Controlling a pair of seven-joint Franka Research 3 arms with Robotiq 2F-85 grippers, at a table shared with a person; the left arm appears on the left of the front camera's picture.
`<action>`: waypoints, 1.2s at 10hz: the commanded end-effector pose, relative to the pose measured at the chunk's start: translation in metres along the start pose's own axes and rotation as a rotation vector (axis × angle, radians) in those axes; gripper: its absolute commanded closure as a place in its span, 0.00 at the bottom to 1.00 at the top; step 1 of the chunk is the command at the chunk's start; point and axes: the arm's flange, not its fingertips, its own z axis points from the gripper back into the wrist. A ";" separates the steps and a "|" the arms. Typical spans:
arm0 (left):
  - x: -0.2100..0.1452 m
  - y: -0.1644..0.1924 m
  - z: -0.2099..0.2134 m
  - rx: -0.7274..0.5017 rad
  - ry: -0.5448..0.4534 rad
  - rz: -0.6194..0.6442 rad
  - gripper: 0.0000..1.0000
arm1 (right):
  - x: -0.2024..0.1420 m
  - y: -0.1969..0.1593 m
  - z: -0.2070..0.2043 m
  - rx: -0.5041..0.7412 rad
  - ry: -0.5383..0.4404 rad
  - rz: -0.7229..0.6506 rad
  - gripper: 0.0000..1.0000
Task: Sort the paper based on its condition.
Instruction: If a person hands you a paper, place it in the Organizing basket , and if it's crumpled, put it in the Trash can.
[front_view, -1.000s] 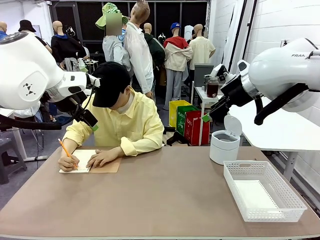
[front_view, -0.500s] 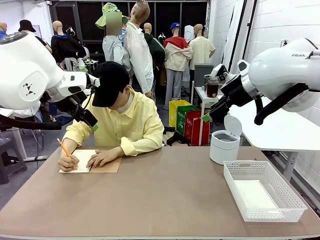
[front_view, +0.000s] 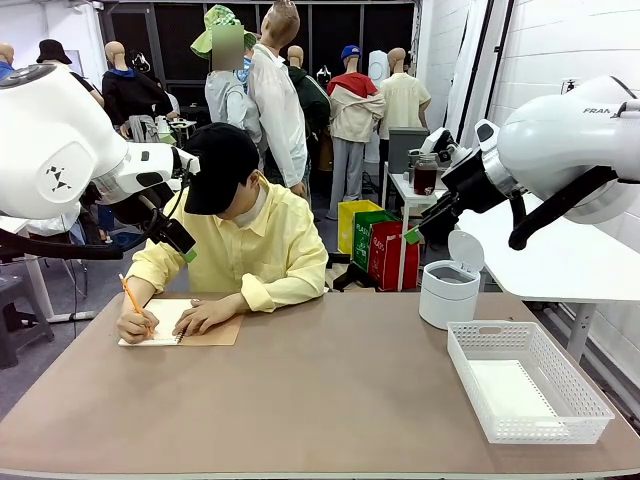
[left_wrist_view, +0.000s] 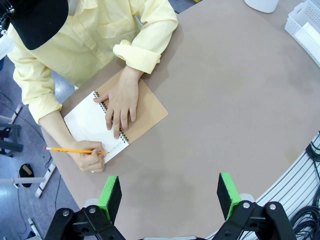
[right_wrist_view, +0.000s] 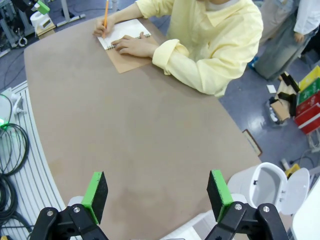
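Jaws on both arms gape apart, empty. One paper sheet (front_view: 510, 388) seems to lie in the white basket (front_view: 545, 427), lower right; the person's hand (front_view: 133, 325) writes in the spiral notebook (front_view: 215, 337), left. Sorting looks barely begun.

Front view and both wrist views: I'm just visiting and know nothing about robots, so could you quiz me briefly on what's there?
1. True or false: the right gripper is holding a sheet of paper.
2. Fill in: the lid of the white bin stands ___.
3. The person's pencil is writing on: A. the bare table B. a spiral notebook C. a napkin.
Key: 1 false, its jaws are open and empty. 2 open. 3 B.
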 end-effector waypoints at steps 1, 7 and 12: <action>0.000 0.001 0.001 0.001 0.000 0.005 0.00 | 0.000 0.000 -0.001 0.002 0.001 0.002 0.00; 0.000 0.001 0.001 0.001 0.000 0.005 0.00 | 0.000 0.000 -0.001 0.002 0.001 0.002 0.00; 0.000 0.001 0.001 0.001 0.000 0.005 0.00 | 0.000 0.000 -0.001 0.002 0.001 0.002 0.00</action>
